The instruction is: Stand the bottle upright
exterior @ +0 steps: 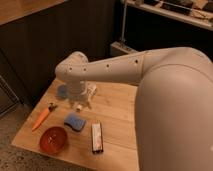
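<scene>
Where the camera view looks down on the light wooden table [117, 107], the entries run as follows.

Arm: large white robot arm [150, 70], entering from the right and reaching left across the far half of the table.

Gripper [84, 100]: at the arm's left end, pointed down at the tabletop, left of centre. Clenched or released: released, part open.

Bottle: small slender white plastic bottle [79, 106], directly under the gripper and low against the wood. Both its ends show; it appears to lie on its side, not upright. Contact with the gripper: cannot tell.

Orange carrot [42, 117]: lying near the left edge, its green end towards the far side.

Blue rectangular sponge [74, 121]: just nearer than the bottle.

Red round bowl [53, 139]: near-left corner, nearer than the carrot and the sponge.

Flat black-and-white rectangular bar [97, 137]: right of the sponge, lengthwise near to far.

Pale blue rounded object [62, 91]: left of the gripper, partly hidden by the arm.
</scene>
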### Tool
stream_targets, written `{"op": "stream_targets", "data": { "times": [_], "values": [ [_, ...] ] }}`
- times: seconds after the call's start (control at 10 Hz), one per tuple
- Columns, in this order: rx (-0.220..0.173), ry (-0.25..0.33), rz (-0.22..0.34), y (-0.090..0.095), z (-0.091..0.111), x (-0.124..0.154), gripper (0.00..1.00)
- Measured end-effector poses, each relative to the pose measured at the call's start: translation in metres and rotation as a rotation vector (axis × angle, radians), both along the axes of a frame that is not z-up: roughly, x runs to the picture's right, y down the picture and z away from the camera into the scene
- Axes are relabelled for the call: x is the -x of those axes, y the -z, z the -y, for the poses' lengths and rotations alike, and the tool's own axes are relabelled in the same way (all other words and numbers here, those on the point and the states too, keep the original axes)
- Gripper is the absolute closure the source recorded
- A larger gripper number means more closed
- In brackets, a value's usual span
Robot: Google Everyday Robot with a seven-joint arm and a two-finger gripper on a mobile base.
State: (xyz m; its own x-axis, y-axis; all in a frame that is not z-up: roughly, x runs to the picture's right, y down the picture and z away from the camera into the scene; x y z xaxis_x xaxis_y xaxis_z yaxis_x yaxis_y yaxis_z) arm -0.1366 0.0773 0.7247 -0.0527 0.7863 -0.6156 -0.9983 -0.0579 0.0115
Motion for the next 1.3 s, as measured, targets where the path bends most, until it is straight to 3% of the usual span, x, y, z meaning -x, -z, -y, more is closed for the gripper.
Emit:
{"op": "stream_targets", "data": {
  "times": [0.2,0.3,0.5,1.3],
  "values": [
    [0.0,-0.021,-0.054,-0.013,-0.001,0.011,0.35],
    [-0.007,-0.045,-0.108,-0.026,-0.001,0.017,0.35],
    [-0.01,-0.085,-0.147,-0.028,-0.001,0.016,0.35],
    [-0.008,-0.084,-0.145,-0.027,-0.002,0.019,0.35]
  ]
}}
